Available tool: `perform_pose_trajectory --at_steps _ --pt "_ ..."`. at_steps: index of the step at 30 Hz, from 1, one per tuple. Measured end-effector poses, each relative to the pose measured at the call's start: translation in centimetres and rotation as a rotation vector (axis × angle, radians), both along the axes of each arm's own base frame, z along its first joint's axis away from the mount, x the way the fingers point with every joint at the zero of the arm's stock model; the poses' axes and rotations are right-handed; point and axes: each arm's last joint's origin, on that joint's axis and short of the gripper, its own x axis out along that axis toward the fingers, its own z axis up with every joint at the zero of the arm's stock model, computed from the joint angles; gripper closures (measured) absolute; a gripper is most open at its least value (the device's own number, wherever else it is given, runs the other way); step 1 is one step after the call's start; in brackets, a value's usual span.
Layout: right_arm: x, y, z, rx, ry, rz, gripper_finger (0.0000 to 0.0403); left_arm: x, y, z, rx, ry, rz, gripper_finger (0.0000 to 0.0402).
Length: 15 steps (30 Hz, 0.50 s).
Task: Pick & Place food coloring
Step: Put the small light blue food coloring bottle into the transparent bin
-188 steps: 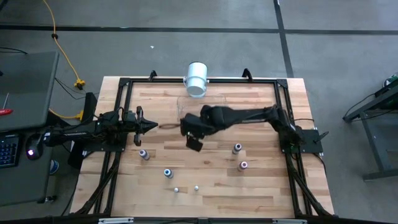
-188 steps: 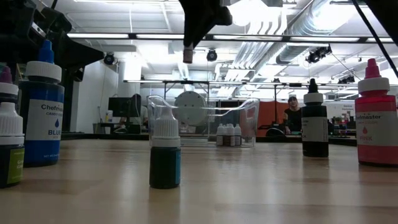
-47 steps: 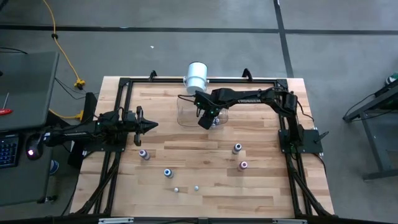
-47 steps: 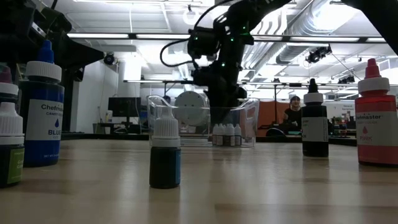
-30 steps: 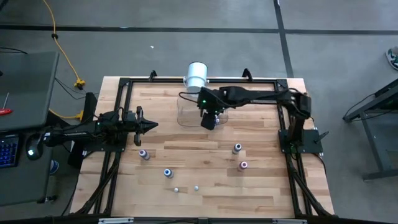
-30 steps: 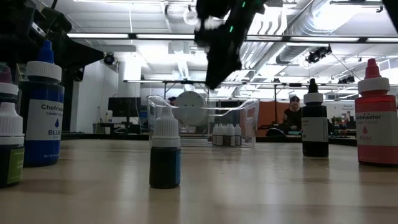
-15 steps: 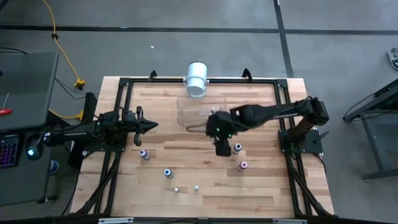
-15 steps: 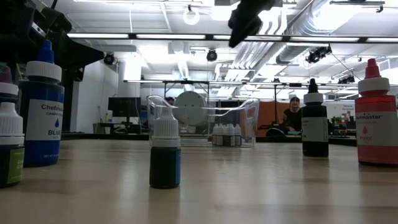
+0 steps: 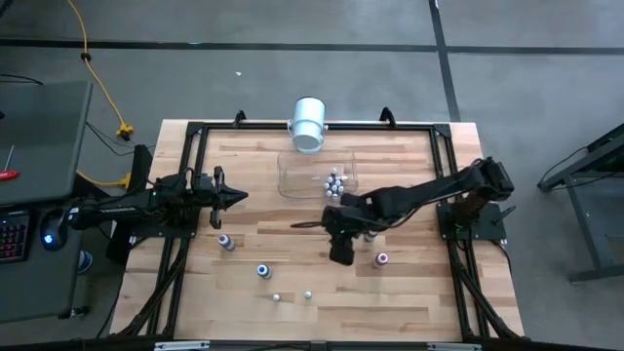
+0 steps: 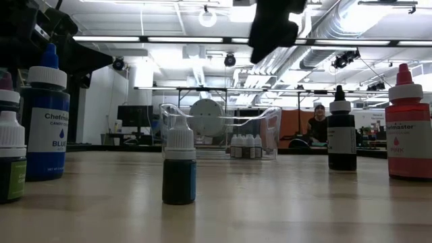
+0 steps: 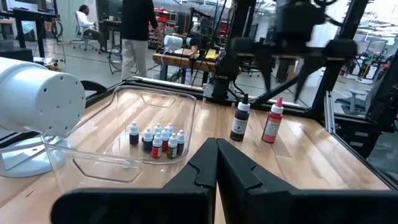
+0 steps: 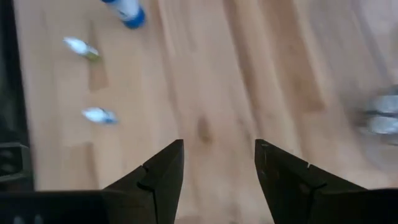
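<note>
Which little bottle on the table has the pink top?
The pink-topped bottle, standing nearest the table's right edge, just right of the right gripper. The blue-topped bottle stands farther left, and the smallest ones have pale caps.

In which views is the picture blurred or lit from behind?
Right wrist view: motion blur smears the small bottles and table. Low view: bright ceiling lights behind leave the right gripper a dark silhouette. High view: even light, sharp.

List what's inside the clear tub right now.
A cluster of small bottles stands in one corner of the tub; the rest shows bare. Exact count unclear, since they overlap.
</note>
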Motion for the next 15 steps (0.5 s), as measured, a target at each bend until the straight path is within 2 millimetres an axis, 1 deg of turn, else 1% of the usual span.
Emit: perform_pose_trajectory --at_steps 2,8,15 --pt "0.9 0.7 0.0 0.029 -0.009 0.0 0.0217 0.0 0.0 0.0 0.0 0.0 0.0 0.0401" --pt "4.0 2.8 -0.6 0.025 -0.013 0.043 0.0217 0.0 0.0 0.0 0.0 0.0 0.0 0.0401" --pt "6.3 5.0 -1.1 0.0 0.024 0.099 0.0217 0.0 0.0 0.0 0.0 0.0 0.0 0.0401"
